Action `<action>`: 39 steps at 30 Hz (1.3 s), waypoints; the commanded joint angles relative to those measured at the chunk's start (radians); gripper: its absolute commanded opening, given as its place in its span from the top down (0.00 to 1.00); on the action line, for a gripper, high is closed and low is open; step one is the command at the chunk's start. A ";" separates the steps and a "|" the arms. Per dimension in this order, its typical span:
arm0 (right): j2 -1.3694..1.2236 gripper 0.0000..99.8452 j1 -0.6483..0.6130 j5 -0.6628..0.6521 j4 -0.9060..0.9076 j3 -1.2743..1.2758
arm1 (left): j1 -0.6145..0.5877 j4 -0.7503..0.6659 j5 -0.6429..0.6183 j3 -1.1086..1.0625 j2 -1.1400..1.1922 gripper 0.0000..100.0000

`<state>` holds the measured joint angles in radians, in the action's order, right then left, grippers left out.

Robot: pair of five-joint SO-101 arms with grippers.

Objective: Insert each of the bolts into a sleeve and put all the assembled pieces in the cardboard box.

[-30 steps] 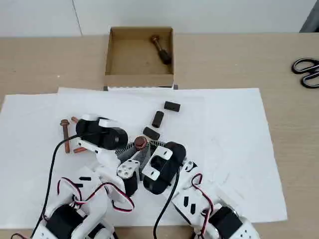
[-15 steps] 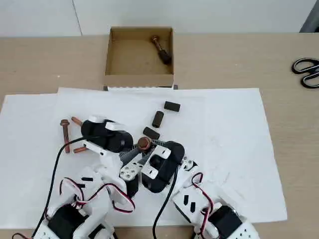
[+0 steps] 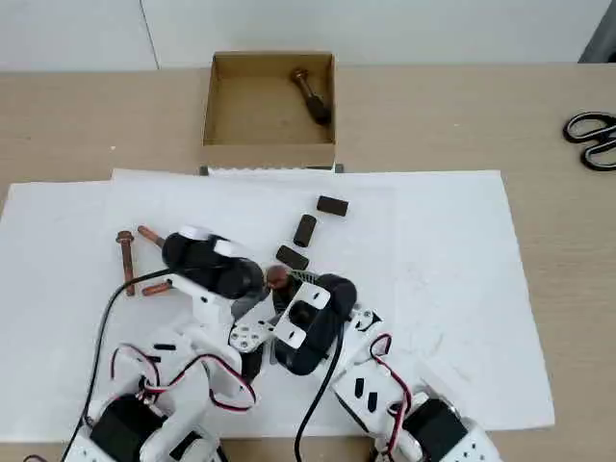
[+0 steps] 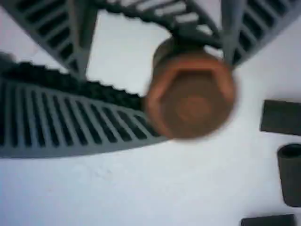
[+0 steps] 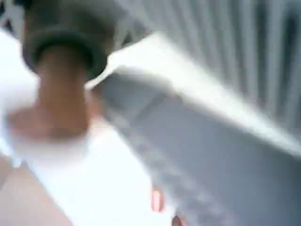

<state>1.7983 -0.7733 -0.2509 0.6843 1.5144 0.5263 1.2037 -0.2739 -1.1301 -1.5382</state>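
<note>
So here's where we're at. The left gripper (image 3: pixel 269 286) hangs over the paper (image 3: pixel 433 289), and its fingers (image 4: pixel 42 26) are open on either side of a bolt (image 4: pixel 190 94). In the left wrist view we're looking straight at that copper hex head, lifted off the paper, with the right gripper's ribbed gray fingers meeting behind it. From above, the head shows right between the two grippers.

The right gripper (image 3: pixel 291 294) holds the bolt from the other side, though the right wrist view is smeared. What we do get there is the copper shaft with a dark ring (image 5: pixel 61 42) round it, but we can't say for sure that it's a sleeve.

On the paper beyond the grippers there's a sleeve (image 3: pixel 292 257) just beside the bolt, a second sleeve (image 3: pixel 304 230) past it, and a third sleeve (image 3: pixel 332 206) nearest the box. Over on the left arm's side lies a loose bolt (image 3: pixel 125 262) in plain sight. A second loose bolt (image 3: pixel 146 233) and a third loose bolt (image 3: pixel 156 287) are partly hidden by the arm.

The box (image 3: pixel 217 115) stands on the counter (image 3: pixel 96 115) past the paper's far edge. It's open on top, with one assembled piece (image 3: pixel 310 96) lying in its right part. Scissors (image 3: pixel 589 140) lie at the counter's right edge, well apart from everything.
</note>
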 commanded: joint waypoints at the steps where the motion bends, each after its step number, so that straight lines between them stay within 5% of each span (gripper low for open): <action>1: 0.013 1.00 0.008 -0.011 -0.021 -0.017 | -0.080 0.038 0.075 0.022 0.002 0.82; 20: 0.013 1.00 0.154 -0.008 -0.027 0.012 | -0.109 0.037 0.008 0.136 -0.006 0.83; 26: 0.015 1.00 0.223 -0.003 -0.028 0.038 | -0.127 0.031 0.008 0.154 -0.006 1.00; 31: 0.015 1.00 0.288 0.006 -0.030 0.038 | -0.348 0.008 0.000 0.120 0.002 0.99; 35: 0.013 1.00 0.343 0.146 -0.030 0.035 | -0.559 -0.129 0.086 -0.010 0.002 0.99; 39: 0.010 1.00 0.386 0.173 -0.021 0.000 | -0.629 -0.272 0.106 -0.180 0.002 0.99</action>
<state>1.7983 -0.4189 -0.1051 0.6843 1.5620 -0.0629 1.0288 -0.1818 -1.2329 -1.5351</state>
